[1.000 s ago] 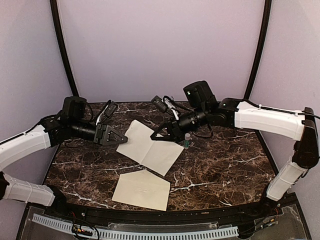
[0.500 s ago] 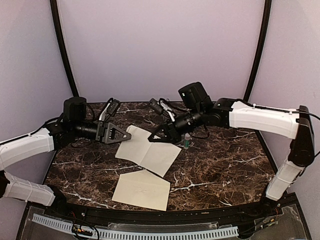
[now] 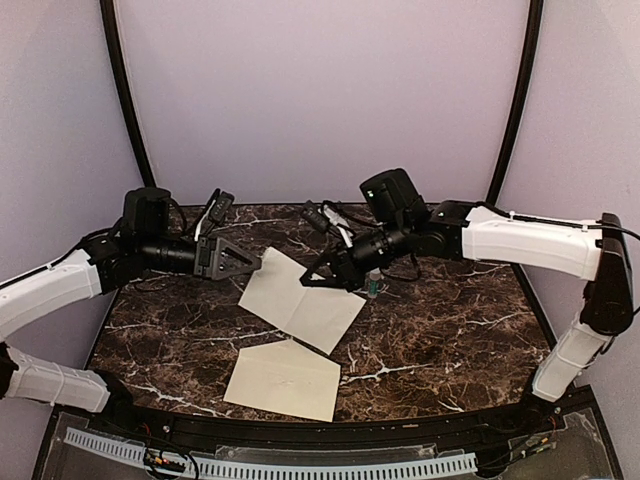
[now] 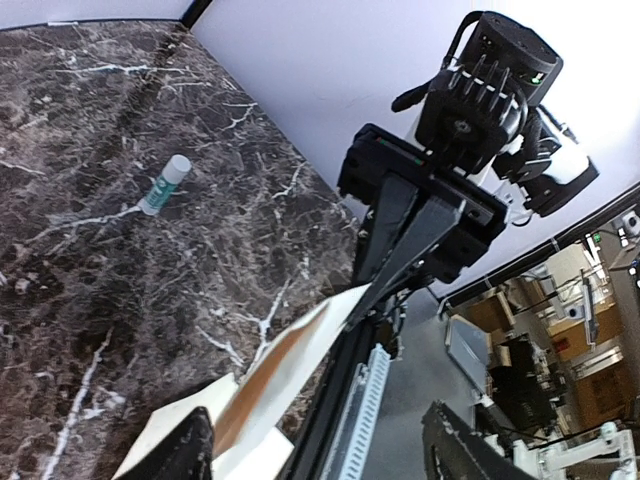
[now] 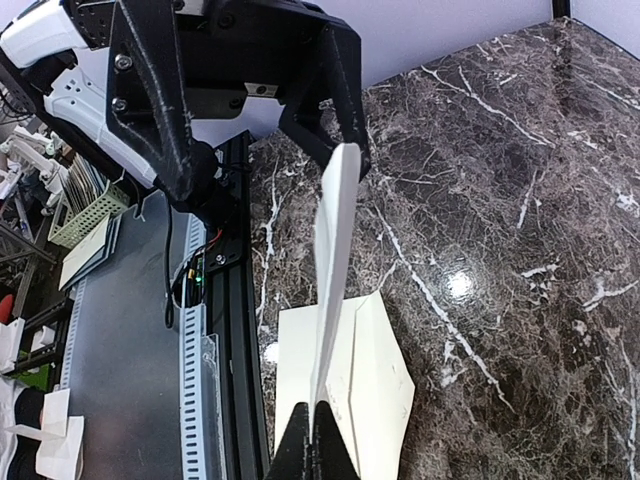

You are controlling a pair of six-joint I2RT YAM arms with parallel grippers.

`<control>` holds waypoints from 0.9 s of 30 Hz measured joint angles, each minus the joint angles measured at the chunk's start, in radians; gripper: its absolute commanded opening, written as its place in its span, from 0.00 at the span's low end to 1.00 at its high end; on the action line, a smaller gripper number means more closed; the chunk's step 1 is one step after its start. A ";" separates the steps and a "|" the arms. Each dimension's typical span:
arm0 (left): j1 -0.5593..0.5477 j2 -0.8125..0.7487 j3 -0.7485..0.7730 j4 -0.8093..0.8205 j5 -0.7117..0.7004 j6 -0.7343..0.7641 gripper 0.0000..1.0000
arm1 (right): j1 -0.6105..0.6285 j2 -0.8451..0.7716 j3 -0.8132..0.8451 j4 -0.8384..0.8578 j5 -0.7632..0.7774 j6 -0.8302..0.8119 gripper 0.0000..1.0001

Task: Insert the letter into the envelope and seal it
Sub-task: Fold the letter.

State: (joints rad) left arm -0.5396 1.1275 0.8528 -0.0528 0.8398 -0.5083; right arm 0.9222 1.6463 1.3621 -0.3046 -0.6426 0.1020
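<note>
The letter [image 3: 300, 300], a whitish creased sheet, hangs above the table with my right gripper [image 3: 310, 282] shut on its back edge. In the right wrist view the letter [image 5: 330, 280] runs edge-on from the shut right gripper [image 5: 318, 440] to my left gripper [image 5: 268, 175]. My left gripper [image 3: 247, 263] stands open at the sheet's left corner. In the left wrist view the letter [image 4: 290, 360] passes close beside one finger [image 4: 185, 450] of the left gripper [image 4: 315, 445]. The cream envelope [image 3: 283, 380] lies flat near the front edge, its flap open [image 5: 385, 385].
A small glue stick [image 3: 374, 283] with a white cap lies on the dark marbled table [image 3: 450, 330] just behind my right gripper, also seen as the glue stick [image 4: 165, 184]. A perforated rail [image 3: 300, 465] runs along the front edge.
My left gripper's jaws have spread wide at the letter's left corner and the arm has risen slightly toward the back. The right gripper keeps its hold on the sheet.
</note>
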 measured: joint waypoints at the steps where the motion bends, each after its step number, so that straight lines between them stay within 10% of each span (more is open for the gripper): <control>1: 0.004 -0.012 0.005 -0.031 -0.016 0.023 0.76 | -0.001 -0.011 -0.010 0.008 0.000 0.002 0.00; 13: 0.014 -0.123 -0.011 -0.256 -0.130 0.095 0.78 | -0.009 -0.053 -0.035 0.062 -0.003 0.016 0.00; 27: 0.014 -0.146 -0.027 -0.274 -0.080 0.087 0.45 | -0.009 -0.053 -0.041 0.073 -0.003 0.027 0.00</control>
State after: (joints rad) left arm -0.5255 0.9817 0.8261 -0.3271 0.7597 -0.4210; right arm 0.9131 1.5929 1.3212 -0.2317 -0.6456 0.1291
